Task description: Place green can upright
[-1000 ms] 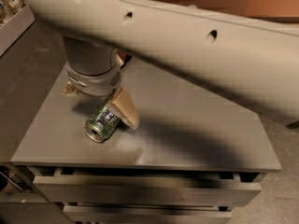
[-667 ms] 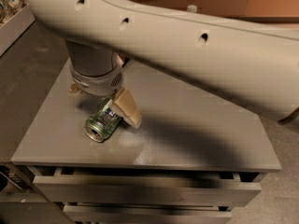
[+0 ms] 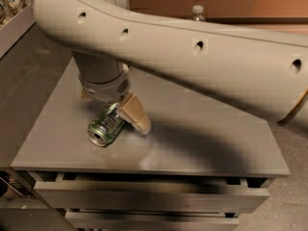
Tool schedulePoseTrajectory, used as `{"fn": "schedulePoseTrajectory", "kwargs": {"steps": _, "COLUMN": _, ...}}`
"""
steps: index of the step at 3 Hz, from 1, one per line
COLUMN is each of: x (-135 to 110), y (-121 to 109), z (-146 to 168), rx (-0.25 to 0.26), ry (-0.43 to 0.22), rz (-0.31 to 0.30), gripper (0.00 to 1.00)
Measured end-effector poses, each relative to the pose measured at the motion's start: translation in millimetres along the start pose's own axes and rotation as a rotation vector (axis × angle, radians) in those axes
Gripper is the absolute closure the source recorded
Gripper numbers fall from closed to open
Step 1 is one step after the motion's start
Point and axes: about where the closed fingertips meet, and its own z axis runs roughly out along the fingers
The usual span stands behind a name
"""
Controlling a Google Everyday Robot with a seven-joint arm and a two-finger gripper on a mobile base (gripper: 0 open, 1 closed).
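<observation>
The green can lies on its side, one silver end facing the camera, on the front left part of the grey tabletop. My gripper reaches down from the big beige arm and is open over the green can. One tan finger is beside the can's right side. The other finger is mostly hidden behind the can and the wrist. The can rests on the tabletop.
The tabletop sits on a grey cabinet with drawers along the front. A clear bottle's cap shows behind the arm at the back. A tray with items stands at the far left. Dark floor lies to the left.
The arm's upper link has swung a little across the view. The gripper and the green can have stayed in nearly the same place, with the can still on its side.
</observation>
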Motion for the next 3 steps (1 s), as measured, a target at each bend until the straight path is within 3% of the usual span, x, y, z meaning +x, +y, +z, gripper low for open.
{"fn": "schedulePoseTrajectory", "kwargs": {"steps": 2, "x": -3.5, "y": 13.7, "z": 6.4, "rx": -0.058, "ry": 0.022, "rz": 0.023, "gripper": 0.41}}
{"fn": "schedulePoseTrajectory", "kwargs": {"steps": 3, "x": -10.7, "y": 18.6, "z": 1.5, "rx": -0.069, "ry": -0.008, "rz": 0.029, "gripper": 0.65}}
